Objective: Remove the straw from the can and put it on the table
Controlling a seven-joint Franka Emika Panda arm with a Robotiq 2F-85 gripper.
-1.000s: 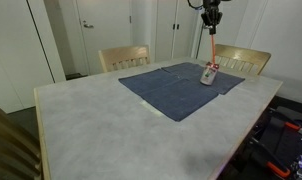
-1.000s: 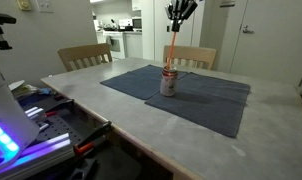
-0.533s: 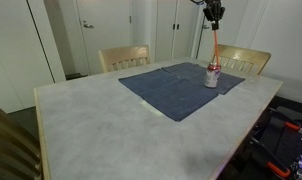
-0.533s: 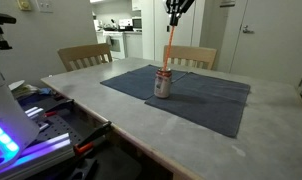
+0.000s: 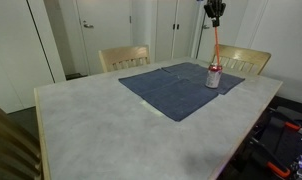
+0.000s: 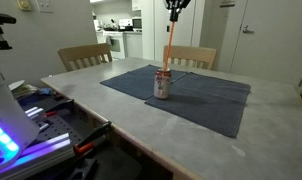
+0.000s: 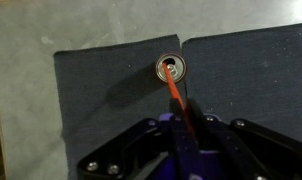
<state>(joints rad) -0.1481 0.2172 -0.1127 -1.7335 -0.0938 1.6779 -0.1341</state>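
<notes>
The red and silver can [image 5: 213,76] stands upright on the dark blue cloth [image 5: 181,88]; it also shows in an exterior view [image 6: 164,85] and in the wrist view [image 7: 171,69]. The orange-red straw [image 5: 216,45] rises from the can's top, its lower end still in the opening [image 7: 172,73]. My gripper [image 5: 215,18] is high above the can, shut on the straw's upper end, as both exterior views [image 6: 175,8] and the wrist view [image 7: 186,125] show. The table [image 5: 101,125] has a light grey marbled top.
Two pale wood chairs [image 5: 125,58] [image 5: 243,60] stand at the table's far side. The blue cloth covers the far part of the table [image 6: 196,95]. Equipment and cables [image 6: 41,115] lie beside the table's edge.
My gripper has risen with the straw. The can, tilted one second ago, now stands upright, and more of the straw is out of it.
</notes>
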